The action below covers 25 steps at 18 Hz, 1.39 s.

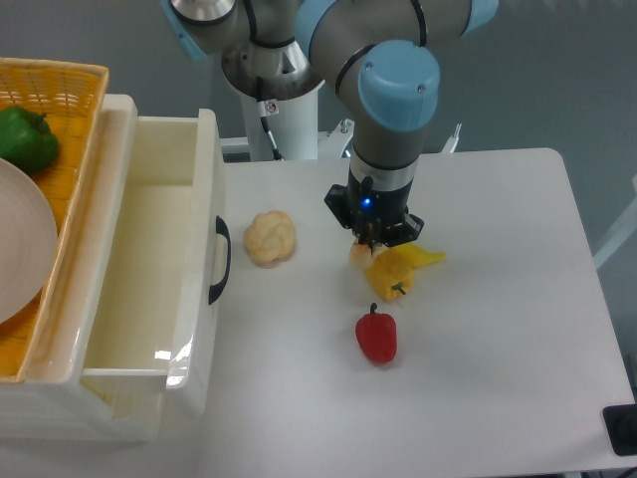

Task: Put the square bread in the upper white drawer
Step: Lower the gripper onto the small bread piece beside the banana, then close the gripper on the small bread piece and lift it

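The square bread (pixel 358 255) is a small pale tan chunk held well above the table, mostly hidden under the gripper, with only its left edge showing. My gripper (pixel 372 239) points straight down right over it. The fingers are shut on the bread. The upper white drawer (pixel 204 199) is pulled open at the left. It has a black handle (pixel 219 261) on its front and nothing inside.
A pale round bun (pixel 270 238) lies between the drawer and the gripper. A yellow pepper (pixel 390 274) lies on the table below the raised bread, with a yellow piece (pixel 426 257) beside it. A red pepper (pixel 376 337) lies nearer the front. A woven yellow basket (pixel 60 95) holds a green pepper (pixel 25 139) and a white plate (pixel 20 249).
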Tool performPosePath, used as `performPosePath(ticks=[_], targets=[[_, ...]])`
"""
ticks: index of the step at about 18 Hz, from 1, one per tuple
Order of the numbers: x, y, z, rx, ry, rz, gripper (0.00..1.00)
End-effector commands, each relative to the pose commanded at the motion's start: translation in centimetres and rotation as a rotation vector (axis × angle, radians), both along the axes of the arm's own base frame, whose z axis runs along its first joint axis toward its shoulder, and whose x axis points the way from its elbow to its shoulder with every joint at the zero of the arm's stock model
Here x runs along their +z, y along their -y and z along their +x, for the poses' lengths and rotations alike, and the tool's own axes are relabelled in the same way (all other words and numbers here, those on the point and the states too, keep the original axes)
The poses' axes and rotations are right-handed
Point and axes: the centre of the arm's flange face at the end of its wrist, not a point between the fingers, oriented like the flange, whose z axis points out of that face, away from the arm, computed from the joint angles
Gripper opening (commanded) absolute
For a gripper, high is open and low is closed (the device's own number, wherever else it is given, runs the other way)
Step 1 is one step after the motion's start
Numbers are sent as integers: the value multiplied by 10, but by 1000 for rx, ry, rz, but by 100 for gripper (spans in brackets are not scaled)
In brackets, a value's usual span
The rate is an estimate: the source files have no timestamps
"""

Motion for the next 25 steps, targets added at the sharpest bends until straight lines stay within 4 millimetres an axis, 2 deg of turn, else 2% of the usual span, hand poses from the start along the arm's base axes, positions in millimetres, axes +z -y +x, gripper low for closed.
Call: performPosePath(ticks=[12, 15, 18, 22, 25], targets=[[10, 3, 2, 25, 1, 28, 0], [12, 2, 2, 95, 14, 44, 0], [26, 0, 11, 197, 59, 120, 0], [66, 8, 23, 325, 94, 235, 0], [96, 11, 45, 436, 118, 300, 0]])
